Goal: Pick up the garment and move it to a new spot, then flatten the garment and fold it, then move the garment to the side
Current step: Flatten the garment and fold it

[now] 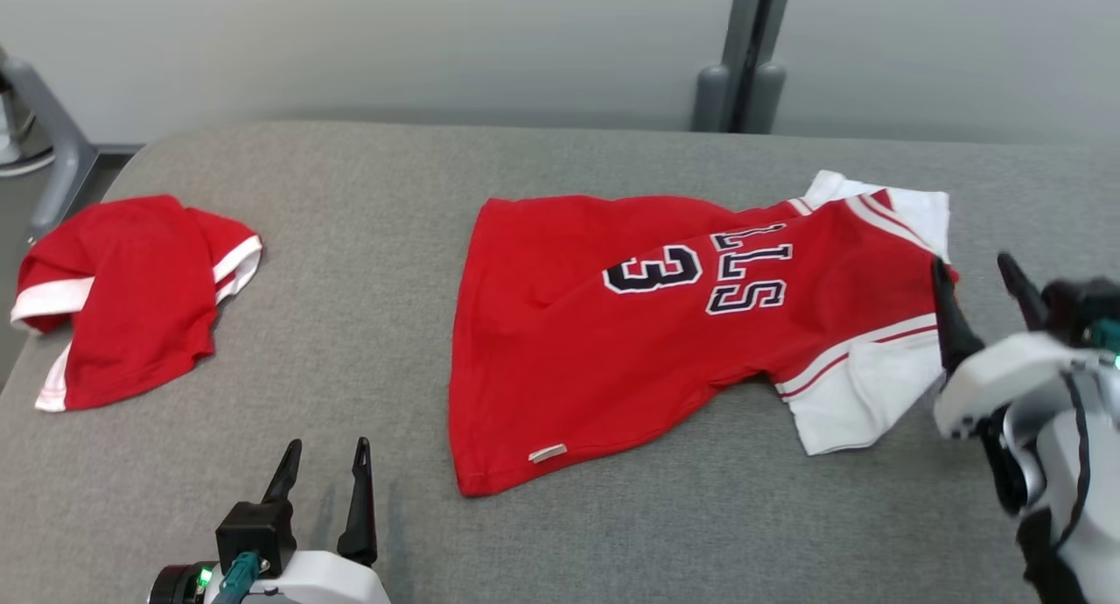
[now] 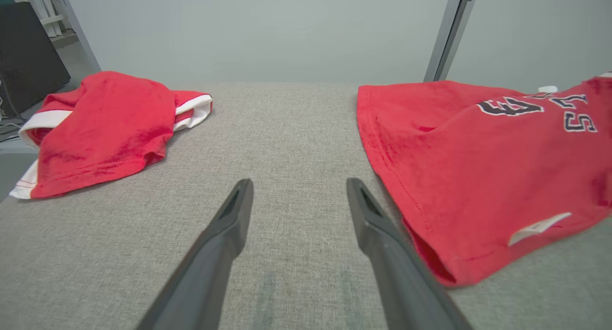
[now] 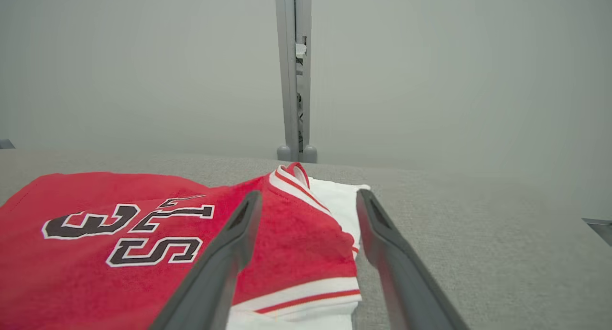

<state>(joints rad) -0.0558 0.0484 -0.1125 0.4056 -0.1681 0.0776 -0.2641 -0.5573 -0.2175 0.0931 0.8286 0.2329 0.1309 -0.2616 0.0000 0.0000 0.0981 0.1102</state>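
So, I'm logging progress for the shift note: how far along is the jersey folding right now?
Looks done: the numbered jersey lies spread on the grey table, so the move seems complete. In hand: flattening; the right gripper stands open at its collar end, gripping nothing, and the cloth is rippled. The left gripper is open beside the hem. Left: folding, then moving it aside.

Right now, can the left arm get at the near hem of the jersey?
Probably yes. The left gripper is open and sits just beside the hem of the jersey, with bare grey table between them. The red garment lies well off on the other side.
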